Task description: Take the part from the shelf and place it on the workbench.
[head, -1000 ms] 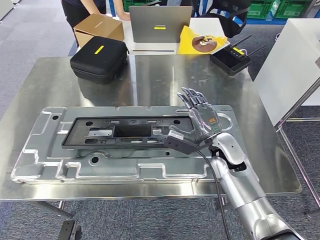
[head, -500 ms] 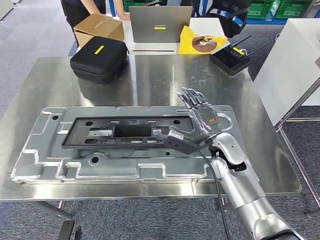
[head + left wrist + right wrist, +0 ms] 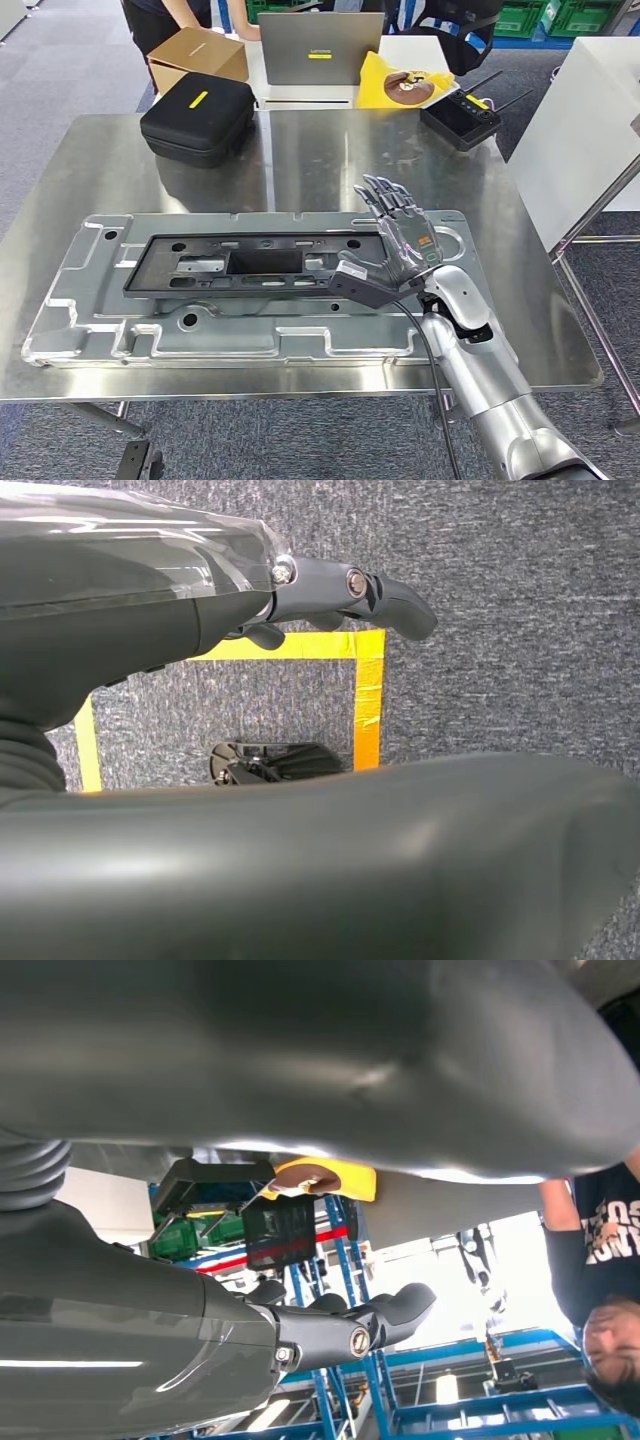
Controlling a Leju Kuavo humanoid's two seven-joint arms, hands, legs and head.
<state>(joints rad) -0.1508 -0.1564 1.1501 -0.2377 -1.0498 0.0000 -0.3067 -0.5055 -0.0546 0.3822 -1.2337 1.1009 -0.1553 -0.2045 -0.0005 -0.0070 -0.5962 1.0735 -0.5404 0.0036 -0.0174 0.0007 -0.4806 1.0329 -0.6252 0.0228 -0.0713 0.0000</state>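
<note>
— Part (image 3: pixel 249 290) placement? It's lying flat on the workbench (image 3: pixel 317 160), long axis running left to right.
— Right hand (image 3: pixel 400 240) is hovering over its right end, fingers spread, holding nothing; black case (image 3: pixel 198 117) is sitting far left.

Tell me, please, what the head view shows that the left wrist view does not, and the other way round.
The head view alone shows the steel workbench with the large grey stamped part lying flat on it, a black frame resting on that part, a black case, a laptop and the right hand, fingers spread above the part's right end. The left wrist view alone shows the left hand over grey carpet marked with yellow tape. Each shows grey carpet and a robot hand with its fingers holding nothing.
</note>
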